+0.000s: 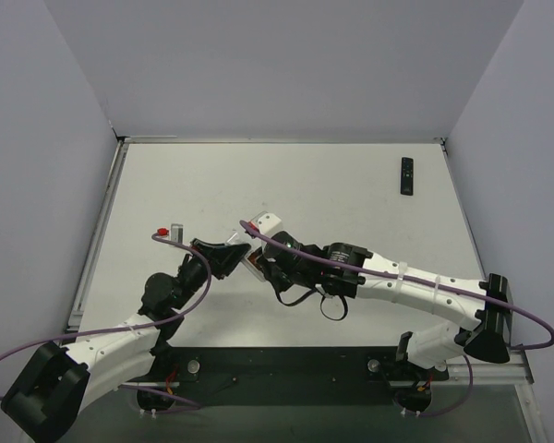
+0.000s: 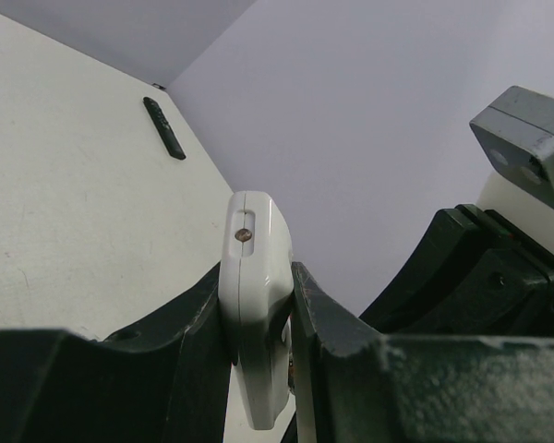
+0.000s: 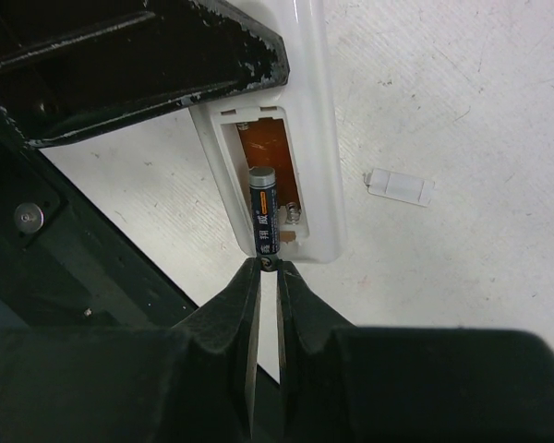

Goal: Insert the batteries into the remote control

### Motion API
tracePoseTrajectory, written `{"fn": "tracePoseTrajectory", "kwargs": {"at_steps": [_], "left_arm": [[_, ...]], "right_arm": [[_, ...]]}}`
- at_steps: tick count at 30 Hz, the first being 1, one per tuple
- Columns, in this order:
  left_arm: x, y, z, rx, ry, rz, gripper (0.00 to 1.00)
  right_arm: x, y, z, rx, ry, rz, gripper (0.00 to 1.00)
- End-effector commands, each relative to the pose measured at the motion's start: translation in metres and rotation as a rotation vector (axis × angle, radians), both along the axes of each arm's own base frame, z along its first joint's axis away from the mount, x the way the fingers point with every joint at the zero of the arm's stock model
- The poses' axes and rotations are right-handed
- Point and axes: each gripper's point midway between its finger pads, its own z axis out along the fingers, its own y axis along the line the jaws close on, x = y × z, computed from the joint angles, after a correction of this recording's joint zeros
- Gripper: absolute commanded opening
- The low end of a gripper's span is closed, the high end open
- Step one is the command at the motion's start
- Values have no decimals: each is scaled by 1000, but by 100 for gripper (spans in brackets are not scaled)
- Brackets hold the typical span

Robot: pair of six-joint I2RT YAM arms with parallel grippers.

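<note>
The white remote control [image 3: 309,111] is held off the table with its battery bay open. My left gripper [image 2: 258,323] is shut on it, edge-on between the dark fingers [image 2: 332,341]. One dark battery [image 3: 262,212] with orange print lies in the bay's left slot, and a spring shows in the empty slot beside it. My right gripper [image 3: 269,266] is shut, its tips pinching the battery's near end. In the top view both grippers meet at mid-table, the left gripper [image 1: 229,255] beside the right gripper [image 1: 270,269]. No other batteries are in sight.
A white battery cover [image 3: 401,186] lies on the table right of the remote. A black remote [image 1: 406,175] rests at the back right, near the wall. A small red item [image 1: 160,230] and a pale piece [image 1: 175,231] sit left of the left gripper.
</note>
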Motion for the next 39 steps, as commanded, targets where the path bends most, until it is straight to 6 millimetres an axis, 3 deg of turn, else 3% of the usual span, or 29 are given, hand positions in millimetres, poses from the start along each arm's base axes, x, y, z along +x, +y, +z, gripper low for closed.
{"fn": "tracePoseTrajectory", "kwargs": {"at_steps": [1, 8, 17, 28, 33, 39], "left_arm": [[-9, 1, 33, -101, -82, -17, 0], [-13, -2, 32, -75, -98, -35, 0], [-14, -1, 34, -84, -100, -34, 0], [-18, -4, 32, -118, -59, -55, 0], [-12, -9, 12, -103, 67, -51, 0], [-3, -2, -18, -114, 220, 7, 0]], "right_arm": [[1, 4, 14, -1, -24, 12, 0], [-4, 5, 21, -42, -9, 46, 0], [-11, -5, 11, -172, 64, 52, 0], [-9, 1, 21, -162, 55, 62, 0], [-4, 0, 19, -173, 68, 31, 0], [17, -9, -1, -238, 72, -2, 0]]}}
